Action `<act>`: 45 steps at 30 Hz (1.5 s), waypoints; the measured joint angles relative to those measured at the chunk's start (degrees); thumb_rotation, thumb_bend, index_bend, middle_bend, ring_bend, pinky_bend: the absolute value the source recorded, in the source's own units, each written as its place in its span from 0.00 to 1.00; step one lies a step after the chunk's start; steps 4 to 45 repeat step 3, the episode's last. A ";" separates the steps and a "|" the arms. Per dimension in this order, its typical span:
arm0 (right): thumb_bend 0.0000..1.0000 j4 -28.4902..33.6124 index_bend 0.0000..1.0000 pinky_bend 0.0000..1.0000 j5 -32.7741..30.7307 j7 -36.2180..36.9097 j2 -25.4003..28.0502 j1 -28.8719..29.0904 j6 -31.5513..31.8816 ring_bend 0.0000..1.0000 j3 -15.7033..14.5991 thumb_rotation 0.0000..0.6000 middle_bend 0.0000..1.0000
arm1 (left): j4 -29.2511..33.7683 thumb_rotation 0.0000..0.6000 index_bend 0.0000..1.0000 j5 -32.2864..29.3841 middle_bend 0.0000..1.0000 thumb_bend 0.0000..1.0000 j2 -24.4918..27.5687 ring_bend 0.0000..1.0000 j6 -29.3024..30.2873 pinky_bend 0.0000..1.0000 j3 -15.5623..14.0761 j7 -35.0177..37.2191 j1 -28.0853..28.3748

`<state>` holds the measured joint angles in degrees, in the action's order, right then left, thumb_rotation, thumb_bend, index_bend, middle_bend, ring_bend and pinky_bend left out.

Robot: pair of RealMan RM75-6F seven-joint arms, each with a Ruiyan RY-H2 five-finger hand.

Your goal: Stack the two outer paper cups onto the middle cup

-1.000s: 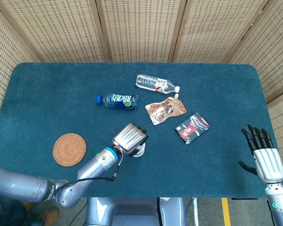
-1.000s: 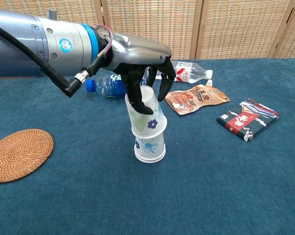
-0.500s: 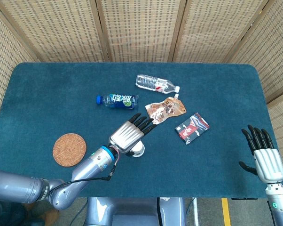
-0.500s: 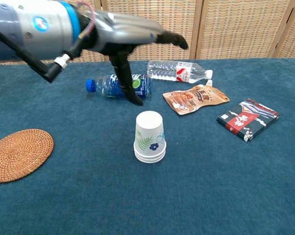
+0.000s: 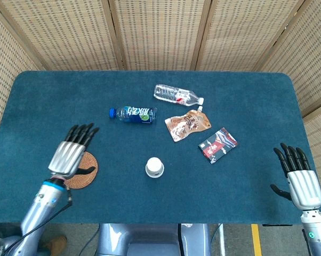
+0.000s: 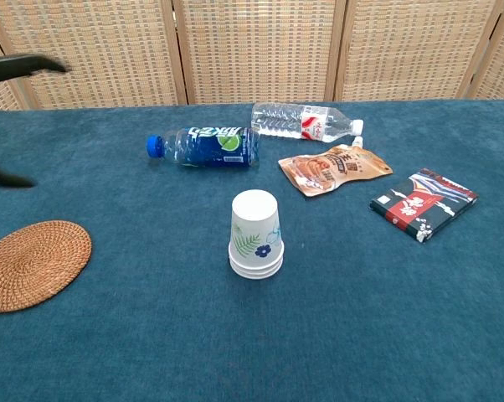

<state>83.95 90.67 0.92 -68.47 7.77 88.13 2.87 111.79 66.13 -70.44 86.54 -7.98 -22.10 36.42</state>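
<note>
The stack of paper cups (image 6: 256, 234) stood upside down near the middle of the table, nested one over another, apart from everything else. The chest view showed its side: a white wall printed with green leaves and a small blue flower, and the layered rims at the base. The head view showed only the round white top of the stack (image 5: 154, 167), so the nesting could not be read from there.

Behind the stack lay a blue-labelled water bottle (image 6: 203, 146) on its side, and further back a clear water bottle (image 6: 306, 121) with a red-and-white label, also on its side. To the right of the stack lay an orange-brown spouted snack pouch (image 6: 334, 168), and beyond it a flat dark packet (image 6: 422, 202) with red and white markings. A round woven coaster (image 6: 32, 265) lay well to the left.

The left hand (image 5: 71, 153) hovered over the coaster in the head view, fingers straight and spread, holding nothing; the chest view caught only blurred dark fingertips (image 6: 26, 65) at its left edge. The right hand (image 5: 298, 178) appeared only in the head view, over the table's right edge, fingers extended and apart, empty.

The table (image 5: 54, 101) was covered in deep teal cloth. Woven rattan screens (image 5: 160, 32) with wooden frames closed in the space behind.
</note>
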 measured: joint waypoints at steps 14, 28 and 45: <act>0.00 0.16 0.01 0.00 0.13 -0.07 0.04 -0.11 0.09 0.00 -0.03 1.00 0.00 | -3.71 1.00 0.00 4.91 0.00 0.00 1.26 0.00 4.13 0.00 -3.75 5.95 -6.19; 0.00 0.16 0.01 0.00 0.13 -0.07 0.04 -0.11 0.09 0.00 -0.03 1.00 0.00 | -3.71 1.00 0.00 4.91 0.00 0.00 1.26 0.00 4.13 0.00 -3.75 5.95 -6.19; 0.00 0.16 0.01 0.00 0.13 -0.07 0.04 -0.11 0.09 0.00 -0.03 1.00 0.00 | -3.71 1.00 0.00 4.91 0.00 0.00 1.26 0.00 4.13 0.00 -3.75 5.95 -6.19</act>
